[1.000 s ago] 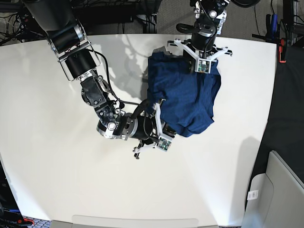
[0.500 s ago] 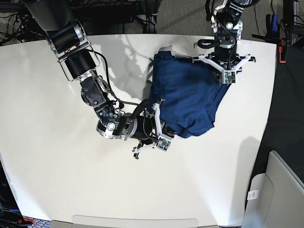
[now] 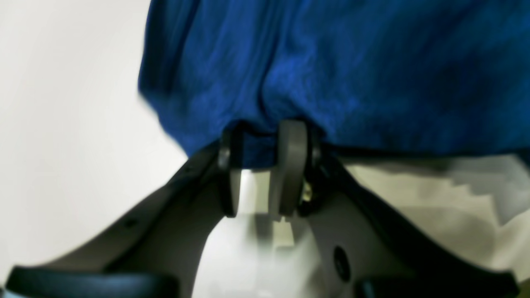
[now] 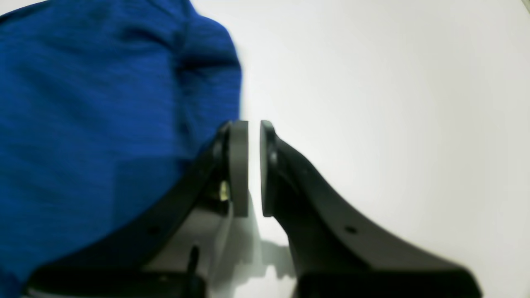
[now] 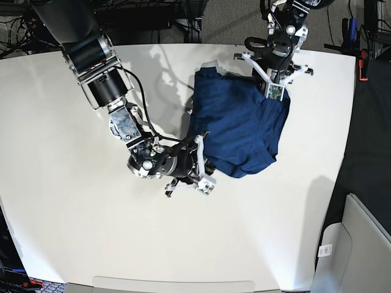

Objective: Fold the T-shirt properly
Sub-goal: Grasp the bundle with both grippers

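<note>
The dark blue T-shirt [image 5: 238,125] lies bunched in a rough heap at the right middle of the white table [image 5: 73,232]. My left gripper [image 5: 272,97] is at the shirt's far right corner. In the left wrist view it [image 3: 261,136] is shut on a fold of the shirt [image 3: 352,74], with blue cloth pinched between its pads. My right gripper [image 5: 209,163] lies low at the shirt's near left edge. In the right wrist view it [image 4: 253,136] has its jaws almost together with only bare table between them, and the shirt [image 4: 91,124] lies just to its left.
A small white piece [image 5: 211,63] sticks out at the shirt's far edge. A grey bin [image 5: 354,244] stands off the table at the lower right. Cables and stands [image 5: 360,43] crowd the back, beyond the table's edge.
My left gripper has moved back to the left with the cloth, pulling the shirt's far right corner inward. My right gripper has shifted slightly left at the near edge.
</note>
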`<state>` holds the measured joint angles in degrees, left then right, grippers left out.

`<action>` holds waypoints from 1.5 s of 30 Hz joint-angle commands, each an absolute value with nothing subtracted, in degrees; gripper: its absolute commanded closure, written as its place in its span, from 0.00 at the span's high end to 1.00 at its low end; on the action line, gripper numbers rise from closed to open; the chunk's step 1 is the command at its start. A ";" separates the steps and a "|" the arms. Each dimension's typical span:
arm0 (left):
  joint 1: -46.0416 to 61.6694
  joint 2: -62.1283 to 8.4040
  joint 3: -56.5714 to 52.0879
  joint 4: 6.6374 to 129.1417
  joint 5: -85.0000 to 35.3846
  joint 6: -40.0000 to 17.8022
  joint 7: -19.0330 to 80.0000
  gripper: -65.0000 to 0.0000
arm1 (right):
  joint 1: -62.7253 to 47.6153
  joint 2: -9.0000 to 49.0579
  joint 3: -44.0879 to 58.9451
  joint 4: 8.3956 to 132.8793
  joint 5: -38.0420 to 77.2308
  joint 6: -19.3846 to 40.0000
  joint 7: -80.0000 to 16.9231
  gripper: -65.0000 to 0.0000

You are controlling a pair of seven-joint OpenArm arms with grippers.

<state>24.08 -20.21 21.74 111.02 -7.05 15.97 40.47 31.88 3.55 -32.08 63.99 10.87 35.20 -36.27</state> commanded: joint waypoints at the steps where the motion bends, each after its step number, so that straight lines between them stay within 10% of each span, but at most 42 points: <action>1: 24.31 -20.62 21.23 111.43 -6.46 15.96 39.87 0.22 | 33.45 3.30 -31.87 65.45 11.47 35.12 -36.79 0.07; 22: 0.48 -20.70 25.89 94.73 -6.46 15.52 39.08 0.22 | 17.89 13.67 -30.55 91.47 11.82 40.00 -51.82 0.06; 34: -3.56 -20.53 29.85 94.73 -6.29 15.60 34.77 0.22 | 13.49 11.56 -14.29 95.16 32.04 40.00 -51.56 0.06; 45: 2.95 -21.93 16.40 96.04 -6.29 15.78 35.03 0.22 | 15.96 0.04 -21.41 91.91 36.88 40.00 -51.82 0.06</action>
